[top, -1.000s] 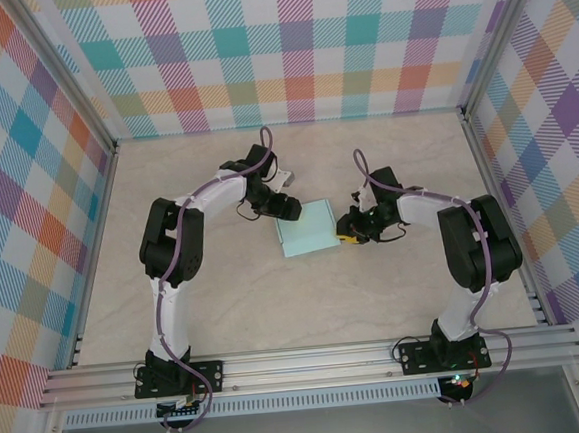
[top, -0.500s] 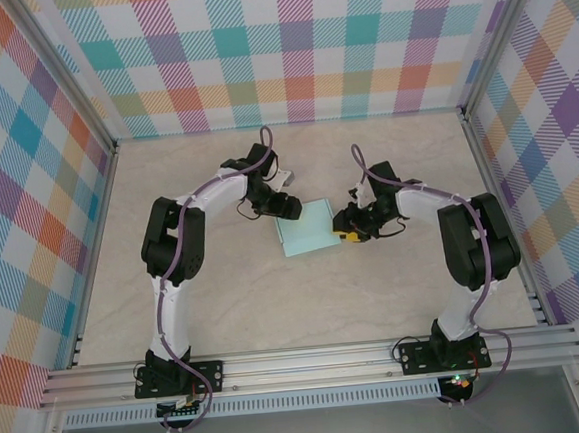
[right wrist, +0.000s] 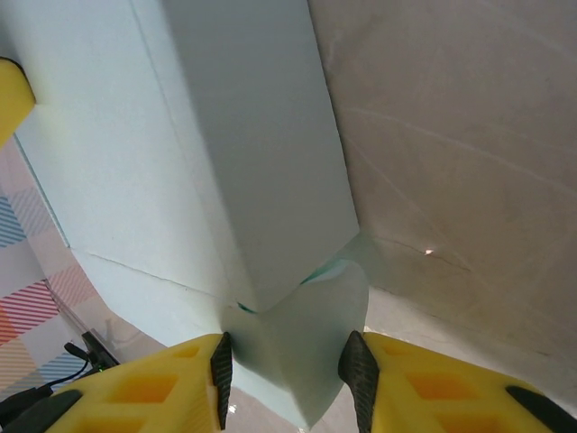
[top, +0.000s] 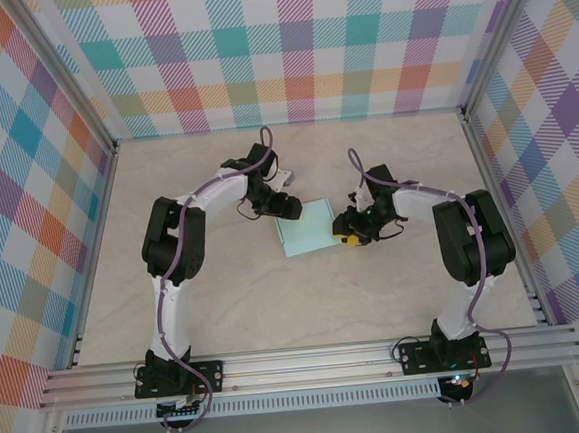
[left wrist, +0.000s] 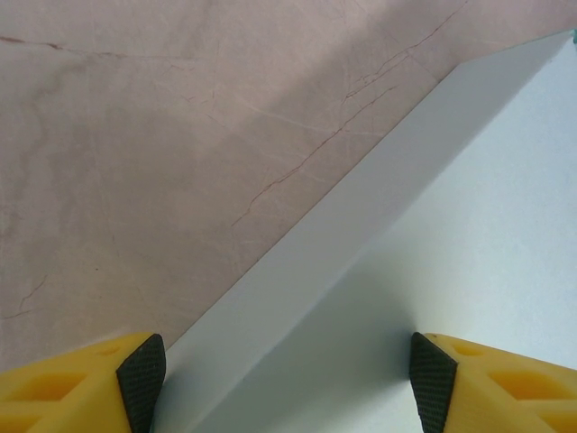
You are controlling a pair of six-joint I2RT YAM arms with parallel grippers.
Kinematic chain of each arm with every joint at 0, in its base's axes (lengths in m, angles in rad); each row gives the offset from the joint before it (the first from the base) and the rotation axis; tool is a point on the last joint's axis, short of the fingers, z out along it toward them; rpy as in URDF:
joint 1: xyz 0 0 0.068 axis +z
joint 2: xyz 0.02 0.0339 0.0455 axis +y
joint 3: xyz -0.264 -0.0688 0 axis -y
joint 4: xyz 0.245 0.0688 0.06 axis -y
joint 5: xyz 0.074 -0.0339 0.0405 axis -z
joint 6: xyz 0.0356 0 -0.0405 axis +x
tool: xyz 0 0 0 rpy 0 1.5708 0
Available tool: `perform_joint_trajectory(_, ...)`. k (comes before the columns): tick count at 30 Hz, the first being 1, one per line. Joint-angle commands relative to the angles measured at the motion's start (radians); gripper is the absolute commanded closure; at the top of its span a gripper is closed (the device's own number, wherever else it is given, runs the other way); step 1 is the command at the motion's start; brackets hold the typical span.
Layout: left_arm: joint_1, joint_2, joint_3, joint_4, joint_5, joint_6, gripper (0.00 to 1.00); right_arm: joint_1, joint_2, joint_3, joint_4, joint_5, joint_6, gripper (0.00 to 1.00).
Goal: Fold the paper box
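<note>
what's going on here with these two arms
Two arms are folding a pale mint paper box in the middle of the table. The left gripper sits open over the box's far left corner, its fingers astride a folded edge. The right gripper is at the box's right edge with a small tab between its pads; whether it grips the tab is unclear.

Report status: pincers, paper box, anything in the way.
Left pincer open over paper box edge. Right pincer around its flap, grip unclear. Nothing in the way.
</note>
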Motion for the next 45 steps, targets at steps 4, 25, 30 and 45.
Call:
perform_joint_trajectory(4, -0.005, 0.103, -0.037, -0.093, -0.076, -0.02, 0.28, 0.018, 0.054, 0.024, 0.012, -0.057, -0.004, 0.61)
perform_joint_trajectory(25, -0.006, 0.116, -0.031, -0.097, -0.068, -0.024, 0.28, 0.023, 0.061, 0.036, 0.047, 0.012, -0.036, 0.7)
perform_joint_trajectory(30, -0.006, 0.122, -0.029, -0.1, -0.064, -0.023, 0.28, 0.022, 0.06, 0.017, 0.105, 0.037, -0.068, 0.73)
perform_joint_trajectory(45, -0.005, 0.139, -0.022, -0.111, -0.063, -0.018, 0.28, 0.022, -0.003, -0.118, 0.247, 0.188, -0.12, 0.69)
